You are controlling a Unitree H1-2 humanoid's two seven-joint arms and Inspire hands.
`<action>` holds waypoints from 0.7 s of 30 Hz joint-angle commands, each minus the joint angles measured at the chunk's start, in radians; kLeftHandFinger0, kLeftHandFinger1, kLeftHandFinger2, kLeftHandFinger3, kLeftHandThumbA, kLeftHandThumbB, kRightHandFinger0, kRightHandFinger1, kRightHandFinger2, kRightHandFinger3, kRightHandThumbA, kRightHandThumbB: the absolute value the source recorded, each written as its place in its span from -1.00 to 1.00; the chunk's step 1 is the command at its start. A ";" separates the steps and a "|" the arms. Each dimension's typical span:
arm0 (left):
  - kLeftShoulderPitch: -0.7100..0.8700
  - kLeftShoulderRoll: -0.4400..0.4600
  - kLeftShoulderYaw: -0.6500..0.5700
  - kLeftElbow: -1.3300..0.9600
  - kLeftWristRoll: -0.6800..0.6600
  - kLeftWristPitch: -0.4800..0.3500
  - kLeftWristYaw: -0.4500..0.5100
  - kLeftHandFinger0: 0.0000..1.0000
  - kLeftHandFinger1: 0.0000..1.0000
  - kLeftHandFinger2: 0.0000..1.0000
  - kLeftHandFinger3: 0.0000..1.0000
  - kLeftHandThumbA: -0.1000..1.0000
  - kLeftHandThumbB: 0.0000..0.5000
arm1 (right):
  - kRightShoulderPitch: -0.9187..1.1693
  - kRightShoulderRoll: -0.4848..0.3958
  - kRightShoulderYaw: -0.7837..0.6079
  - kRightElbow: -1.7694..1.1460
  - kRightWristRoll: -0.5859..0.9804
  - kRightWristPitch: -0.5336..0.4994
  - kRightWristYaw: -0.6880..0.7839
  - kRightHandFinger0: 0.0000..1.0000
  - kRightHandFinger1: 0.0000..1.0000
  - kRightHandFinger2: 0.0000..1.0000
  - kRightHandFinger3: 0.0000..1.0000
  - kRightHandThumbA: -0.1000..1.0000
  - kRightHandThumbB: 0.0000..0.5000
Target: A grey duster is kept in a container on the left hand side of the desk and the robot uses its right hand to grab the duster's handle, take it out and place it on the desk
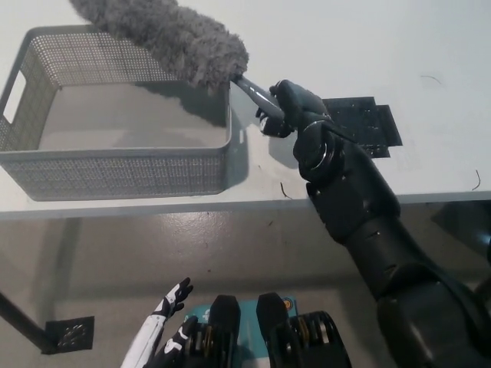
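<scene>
- The black right hand is closed around the duster's grey handle, fingers wrapped tight over its lower end.
- The duster is out of the basket, held in the air and tilted; its fluffy head reaches up and to the left over the basket's far right corner.
- The grey mesh basket stands on the left part of the white desk, with nothing visible inside it.
- A dark flat patch lies on the desk just beside the right hand.
- The white left hand rests low at the lower left, below the desk edge, fingers spread and holding nothing.
</scene>
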 commanded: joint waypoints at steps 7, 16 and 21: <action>0.044 -0.018 -0.038 -0.024 0.026 -0.055 0.049 1.00 1.00 1.00 1.00 0.84 -0.76 | -0.152 0.180 -0.433 -0.550 0.535 -0.195 -0.369 -1.00 -0.99 -0.22 -0.27 -0.97 -0.83; 0.067 -0.013 -0.029 -0.030 0.020 -0.055 0.074 1.00 1.00 1.00 1.00 0.87 -0.70 | -0.090 0.137 -0.464 -0.655 0.556 -0.168 -0.305 -1.00 -0.79 0.02 -0.12 -1.00 -0.89; 0.076 -0.009 -0.014 -0.034 0.019 -0.055 0.100 1.00 1.00 1.00 1.00 0.83 -0.67 | -0.032 0.052 -0.419 -0.665 0.521 -0.170 -0.253 -1.00 -1.00 -0.28 -0.07 -1.00 -0.78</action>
